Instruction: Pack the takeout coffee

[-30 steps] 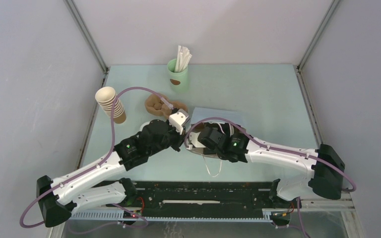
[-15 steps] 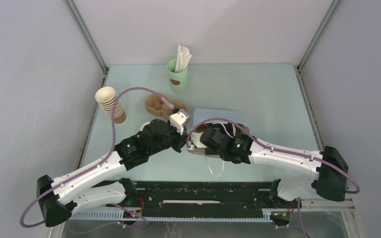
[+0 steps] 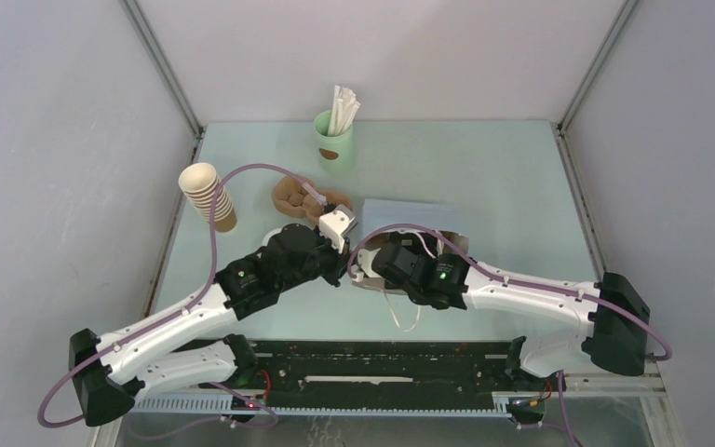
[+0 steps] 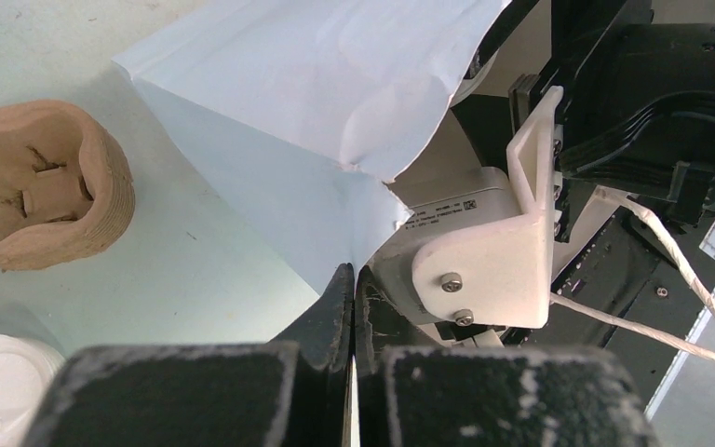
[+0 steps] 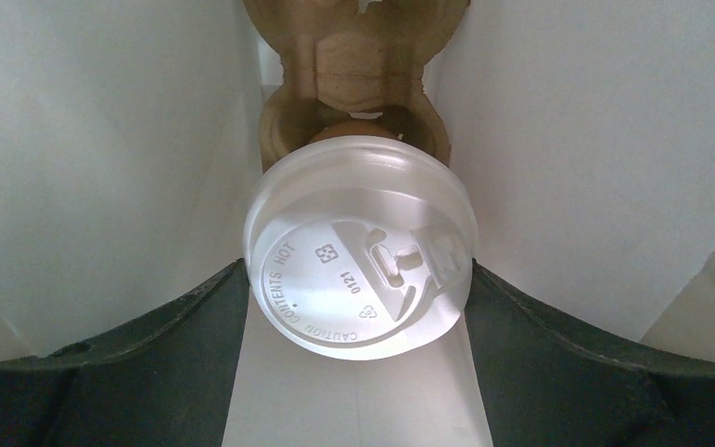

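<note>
**Coffee inside the bag, not yet let go**

On the tabletop (image 3: 503, 177), one tall stack of nested brown paper cups (image 3: 207, 196), one brown moulded-pulp carrier (image 3: 290, 196) and one mint-green cup of white sticks (image 3: 333, 138) sit outside the bag. The left pincer (image 4: 352, 279), fully closed, pinches the mouth edge of the one white paper bag (image 4: 317, 84). The right pincer (image 5: 358, 289), spread wide, grips the one small brown kraft cup with round white plastic lid (image 5: 358, 247) inside the bag, in front of a second pulp carrier (image 5: 354, 37). What is left, I judge, is seating and releasing it.
</note>
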Robot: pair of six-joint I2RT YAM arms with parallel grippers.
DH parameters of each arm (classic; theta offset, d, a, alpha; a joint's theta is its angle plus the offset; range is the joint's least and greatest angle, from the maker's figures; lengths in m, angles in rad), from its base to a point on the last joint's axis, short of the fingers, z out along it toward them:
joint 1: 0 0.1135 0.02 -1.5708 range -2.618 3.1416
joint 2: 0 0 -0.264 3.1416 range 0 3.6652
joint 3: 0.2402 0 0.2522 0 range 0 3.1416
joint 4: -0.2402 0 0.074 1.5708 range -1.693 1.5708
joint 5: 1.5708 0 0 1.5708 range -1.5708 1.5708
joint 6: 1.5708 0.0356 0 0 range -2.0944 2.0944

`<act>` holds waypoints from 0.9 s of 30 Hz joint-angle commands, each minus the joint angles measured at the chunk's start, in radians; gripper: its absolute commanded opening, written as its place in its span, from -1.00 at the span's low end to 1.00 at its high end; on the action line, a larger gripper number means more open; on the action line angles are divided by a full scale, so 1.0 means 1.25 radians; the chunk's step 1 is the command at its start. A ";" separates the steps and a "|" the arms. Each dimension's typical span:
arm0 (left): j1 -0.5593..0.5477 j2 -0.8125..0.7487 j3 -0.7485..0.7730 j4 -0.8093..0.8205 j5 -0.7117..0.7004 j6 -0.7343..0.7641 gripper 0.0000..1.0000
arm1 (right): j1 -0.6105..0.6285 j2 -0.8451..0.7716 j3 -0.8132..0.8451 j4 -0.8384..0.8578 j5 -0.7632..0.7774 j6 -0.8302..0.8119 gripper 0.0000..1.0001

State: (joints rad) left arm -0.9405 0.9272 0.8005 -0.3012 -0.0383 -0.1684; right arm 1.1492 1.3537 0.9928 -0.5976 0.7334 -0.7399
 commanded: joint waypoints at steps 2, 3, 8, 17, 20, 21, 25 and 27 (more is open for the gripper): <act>-0.002 -0.004 0.023 0.020 0.025 -0.008 -1.00 | -0.004 -0.017 0.008 0.005 0.025 -0.018 0.52; -0.002 -0.004 0.023 0.020 0.025 -0.008 -1.00 | -0.011 -0.011 0.008 0.004 0.024 -0.018 0.52; -0.002 -0.008 0.032 0.007 0.062 -0.011 -1.00 | -0.030 0.002 0.008 -0.005 -0.013 -0.008 0.53; 0.000 0.003 0.060 0.010 0.148 -0.072 -1.00 | -0.014 -0.009 0.009 0.003 -0.007 -0.011 0.53; 0.005 0.008 0.068 0.015 0.178 -0.099 -1.00 | -0.005 -0.021 0.027 -0.025 -0.010 0.004 0.53; 0.008 0.011 0.073 0.017 0.191 -0.107 -1.00 | -0.002 -0.026 0.033 -0.033 -0.015 0.009 0.53; 0.011 0.021 0.095 0.018 0.232 -0.135 -1.00 | 0.014 -0.039 0.053 -0.061 -0.030 0.023 0.52; 0.014 0.025 0.104 0.018 0.248 -0.144 -1.00 | 0.023 -0.043 0.064 -0.075 -0.036 0.030 0.52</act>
State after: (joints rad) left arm -0.9146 0.9539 0.8314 -0.3492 0.1001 -0.2760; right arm 1.1488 1.3319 1.0061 -0.6983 0.6994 -0.7277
